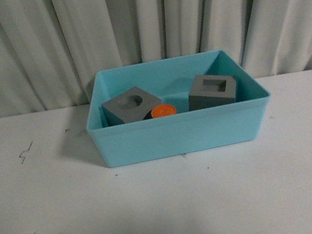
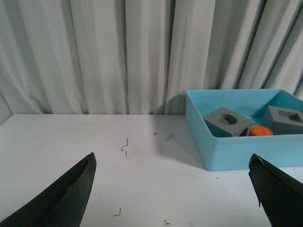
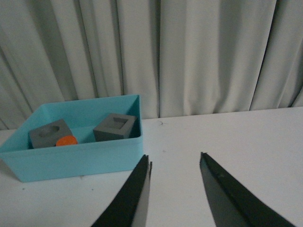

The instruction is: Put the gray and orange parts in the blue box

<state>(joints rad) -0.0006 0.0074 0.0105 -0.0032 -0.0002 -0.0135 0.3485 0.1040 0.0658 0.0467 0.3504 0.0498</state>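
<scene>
Both gray cubes [image 1: 132, 106] [image 1: 213, 90] and the orange cylinder [image 1: 163, 111] are sitting inside the blue box [image 1: 176, 134], centre frame; the left gripper [image 2: 173, 189] and the right gripper [image 3: 174, 189] are hanging spread and empty; the task is appearing complete.

A white table [image 1: 159, 211] fills the lower part of the front view, its surface marked with small dark scuffs [image 1: 25, 152] toward the left side and near the front edge. Behind it hangs a pale gray-white curtain [image 1: 26, 48], falling in vertical folds down to the table's far edge.
</scene>
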